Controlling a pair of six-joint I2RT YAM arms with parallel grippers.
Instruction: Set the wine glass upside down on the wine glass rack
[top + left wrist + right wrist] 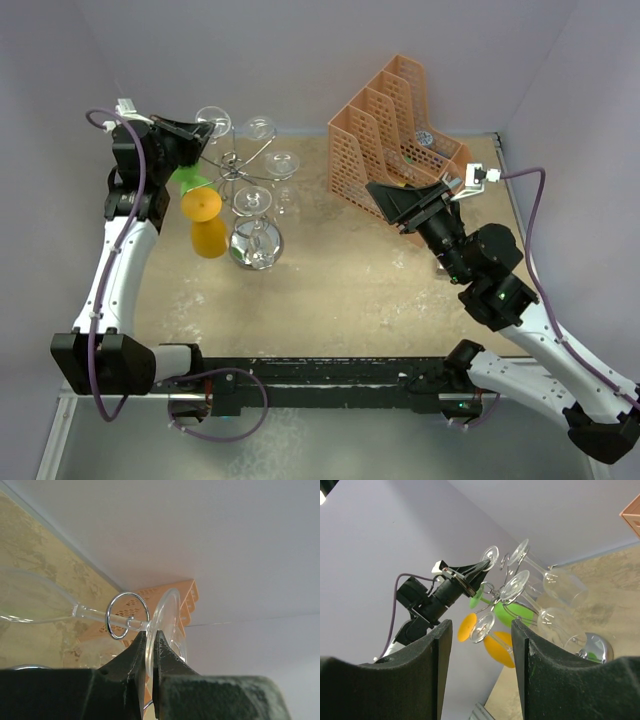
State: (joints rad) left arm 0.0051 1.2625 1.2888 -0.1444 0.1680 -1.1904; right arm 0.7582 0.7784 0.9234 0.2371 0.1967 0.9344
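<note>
My left gripper (pixel 205 131) is shut on the round foot of a clear wine glass (pixel 213 121) at the rack's far-left arm. In the left wrist view the jaws (pixel 150 633) pinch the foot's rim (pixel 168 614). The stem passes through a ring-shaped hook (pixel 128 615) of the wine glass rack (pixel 241 166), and the bowl (pixel 30 600) points away to the left. The silver rack stands on a shiny round base (pixel 262 250). My right gripper (pixel 402 206) hangs open and empty near the middle right, facing the rack (pixel 594 647).
Several other glasses hang upside down on the rack, among them an orange one (pixel 207 222), a green one (pixel 190 180) and clear ones (pixel 281 164). An orange mesh file organiser (pixel 390 135) stands at the back right. Grey walls close in the table's far and side edges.
</note>
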